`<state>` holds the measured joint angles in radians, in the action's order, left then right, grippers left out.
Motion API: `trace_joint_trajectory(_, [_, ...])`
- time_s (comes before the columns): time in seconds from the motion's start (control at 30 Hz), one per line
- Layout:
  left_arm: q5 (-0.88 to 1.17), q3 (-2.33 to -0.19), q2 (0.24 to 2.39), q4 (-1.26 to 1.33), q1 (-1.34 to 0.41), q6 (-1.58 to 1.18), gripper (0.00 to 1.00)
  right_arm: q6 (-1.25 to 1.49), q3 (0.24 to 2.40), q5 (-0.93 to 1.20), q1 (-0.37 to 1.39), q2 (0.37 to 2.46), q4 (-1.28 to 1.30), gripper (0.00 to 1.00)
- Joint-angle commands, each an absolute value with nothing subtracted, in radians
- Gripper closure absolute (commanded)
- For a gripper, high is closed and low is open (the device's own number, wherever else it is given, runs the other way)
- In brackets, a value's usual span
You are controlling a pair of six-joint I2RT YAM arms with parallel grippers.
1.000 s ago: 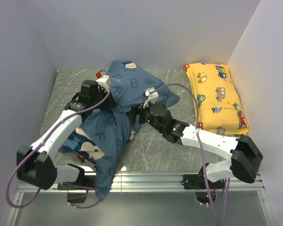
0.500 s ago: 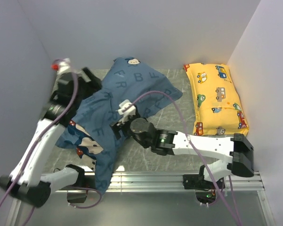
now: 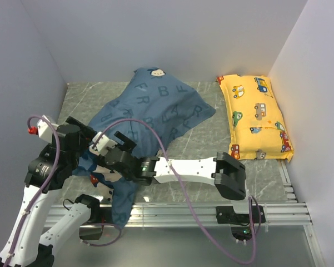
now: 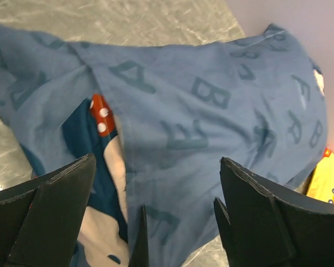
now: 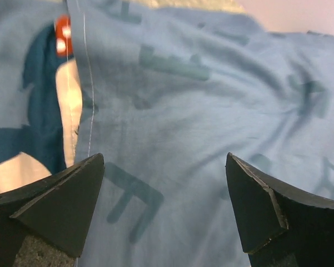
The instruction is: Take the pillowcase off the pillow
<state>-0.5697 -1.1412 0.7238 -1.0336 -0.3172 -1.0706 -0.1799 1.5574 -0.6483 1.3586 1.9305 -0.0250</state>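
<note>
Nearest the bases, one tail of the single dusty-blue letter-printed fabric pillowcase [image 3: 155,108] hung over the near edge of the grey marbled table [image 3: 80,97]. The rest lay spread across the table's left and middle, peaking against the back wall. Its contents could not be made out, so whether the white pillow sat inside could not be told.

Two grippers were counted. Both hovered over the near-left part of the cloth, close together. The left gripper [image 4: 156,167] had its fingers spread wide and held nothing. The right gripper [image 5: 164,158] was the same.

A second earlier the left gripper had been at the case's middle. The right had been mid-table.

Farther right, apart from the cloth, lay one yellow car-print pillow [image 3: 255,117].
</note>
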Motion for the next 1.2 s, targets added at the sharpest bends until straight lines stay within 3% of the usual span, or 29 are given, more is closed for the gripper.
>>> trace_joint_trajectory(0.0, [-0.574, -1.135, 0.7, -1.077, -0.313, -1.106, 0.01, -0.207, 1.635, -0.663, 1.358, 1.956, 0.014, 0.04])
trace_joint_trajectory(0.13, [-0.537, -1.14, 0.719, -1.069, -0.308, -1.074, 0.01, -0.18, 1.588, -0.612, 1.358, 1.937, 0.003, 0.05])
trace_joint_trajectory(0.3, [-0.427, -1.149, 0.762, -1.013, -0.293, -1.011, 0.01, -0.172, 1.554, -0.646, 1.348, 1.928, 0.002, 0.21])
trace_joint_trajectory(0.4, [-0.335, -1.129, 0.762, -0.954, -0.272, -0.97, 0.01, -0.143, 1.533, -0.655, 1.327, 1.896, 0.002, 0.42])
trace_joint_trajectory(0.43, [-0.283, -1.123, 0.761, -0.936, -0.255, -0.947, 0.01, -0.132, 1.529, -0.647, 1.315, 1.876, 0.003, 0.64])
trace_joint_trajectory(0.53, [-0.215, -1.092, 0.759, -0.893, -0.22, -0.913, 0.01, -0.075, 1.526, -0.603, 1.272, 1.839, 0.02, 0.92])
trace_joint_trajectory(0.77, [-0.049, -1.028, 0.747, -0.836, -0.176, -0.835, 0.02, 0.06, 1.525, -0.499, 1.175, 1.775, 0.051, 0.92])
trace_joint_trajectory(0.97, [0.017, -0.921, 0.723, -0.778, -0.176, -0.802, 0.06, 0.17, 1.598, -0.459, 1.069, 1.792, 0.106, 1.0])
trace_joint_trajectory(1.17, [0.055, -0.835, 0.748, -0.7, -0.176, -0.81, 0.03, 0.268, 1.635, -0.368, 0.985, 1.828, 0.13, 1.0])
